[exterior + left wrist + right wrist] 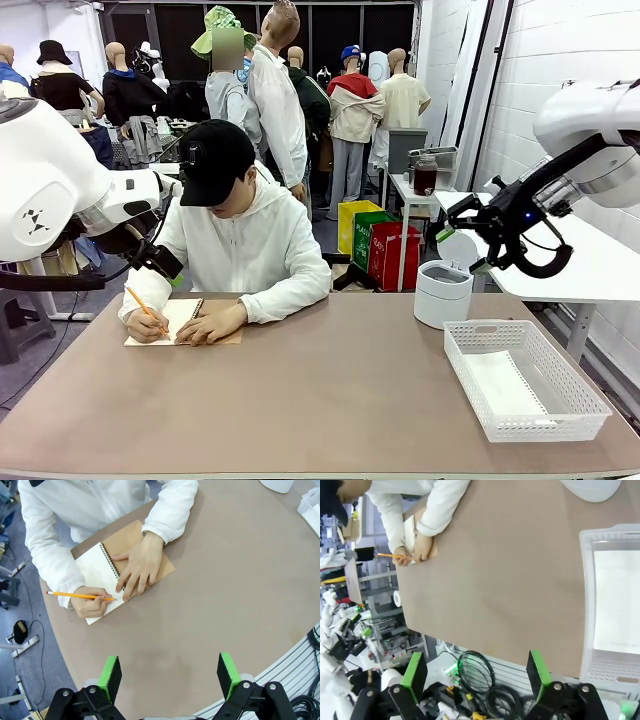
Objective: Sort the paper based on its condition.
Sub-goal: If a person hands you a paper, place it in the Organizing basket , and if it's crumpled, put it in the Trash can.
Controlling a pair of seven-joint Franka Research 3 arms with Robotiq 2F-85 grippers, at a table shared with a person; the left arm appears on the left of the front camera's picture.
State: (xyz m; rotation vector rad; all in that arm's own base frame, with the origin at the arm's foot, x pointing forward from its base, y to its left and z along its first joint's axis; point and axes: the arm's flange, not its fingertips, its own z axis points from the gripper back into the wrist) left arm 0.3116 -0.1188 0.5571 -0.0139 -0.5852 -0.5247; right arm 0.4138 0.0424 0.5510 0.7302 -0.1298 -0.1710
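A flat white sheet of paper (505, 385) lies in the white basket (497, 326) at the table's right; the right wrist view has the same sheet (617, 600) inside the basket (585, 580). At the far left a person writes with a yellow pencil (80, 595) in a spiral notebook (97, 567), the other hand flat on it. My left gripper (169, 672) hangs open high above the bare table near the notebook. Over the table's right edge, my right gripper (476, 672) is raised and open, holding nothing; it shows above the bin (462, 250).
A white round bin (443, 292) with its lid up stands behind the basket. The brown table (330, 390) is bare across its middle and front. A white side table (600, 270) stands to the right, and coloured boxes (385, 250) behind the person.
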